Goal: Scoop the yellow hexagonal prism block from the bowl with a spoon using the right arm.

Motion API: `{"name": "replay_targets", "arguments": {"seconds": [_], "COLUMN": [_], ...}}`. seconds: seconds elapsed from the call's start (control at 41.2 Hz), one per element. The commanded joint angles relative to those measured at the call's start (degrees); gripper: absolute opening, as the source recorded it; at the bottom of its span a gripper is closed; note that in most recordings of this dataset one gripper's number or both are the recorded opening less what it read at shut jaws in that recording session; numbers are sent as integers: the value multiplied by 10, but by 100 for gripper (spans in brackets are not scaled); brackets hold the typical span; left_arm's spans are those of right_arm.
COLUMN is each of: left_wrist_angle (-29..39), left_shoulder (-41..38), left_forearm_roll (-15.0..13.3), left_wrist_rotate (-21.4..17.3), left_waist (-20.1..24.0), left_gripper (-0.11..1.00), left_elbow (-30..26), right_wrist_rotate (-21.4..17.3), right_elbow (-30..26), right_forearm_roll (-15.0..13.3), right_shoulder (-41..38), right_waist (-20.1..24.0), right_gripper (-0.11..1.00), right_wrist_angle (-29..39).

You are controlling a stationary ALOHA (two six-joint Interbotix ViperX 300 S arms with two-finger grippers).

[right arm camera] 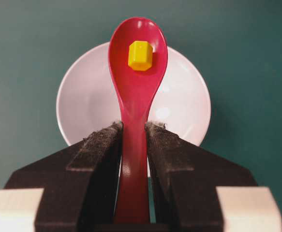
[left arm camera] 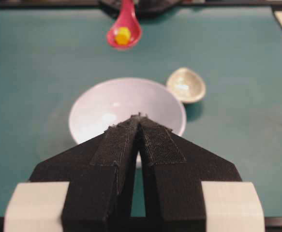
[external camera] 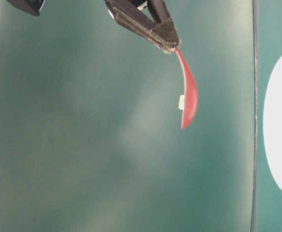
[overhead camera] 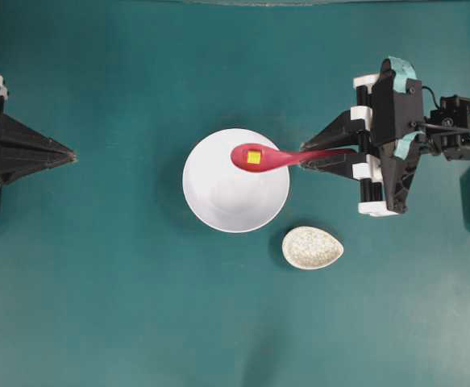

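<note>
Teal matting covers the counter [overhead camera: 97,306], flat and matte all round. At the centre of things, the yellow hexagonal prism block [right arm camera: 140,55] – small, bright, hard-edged – sits in the oval scoop of the spoon [right arm camera: 136,92], a glossy pink-red piece whose long axis runs straight out from the right claw [right arm camera: 134,126] toward the bowl's middle. That claw is clamped on the handle, its padded tips pressing both sides. Spoon and block hang above the bowl [overhead camera: 218,201], which is round, plain white and smooth, so any tilt would likely roll the block off. Nearby lies a speckled oval spoon rest [overhead camera: 312,247]. Well apart, the left claw [left arm camera: 140,118] is pinched closed – holding nothing.
</note>
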State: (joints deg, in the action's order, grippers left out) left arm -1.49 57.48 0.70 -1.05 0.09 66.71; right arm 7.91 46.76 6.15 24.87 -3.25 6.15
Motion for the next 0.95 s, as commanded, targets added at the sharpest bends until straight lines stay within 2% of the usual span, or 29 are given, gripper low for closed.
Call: {"name": "replay_targets", "arguments": {"seconds": [0.0,0.922], "left_wrist_angle": [-1,14], "left_shoulder": [-5,-6], "left_forearm_roll": [2,2], "left_wrist_rotate": [-1,0], "left_waist": [0,0], "left_gripper": [0,0], "left_elbow": [-12,-12], "right_wrist_rotate": [0,1], "right_elbow": [-7,-7], "right_forearm_roll": [-1,-1], "right_shoulder": [4,4], "right_waist": [1,1], "right_gripper": [24,24], "right_wrist_angle": [-8,-18]}}
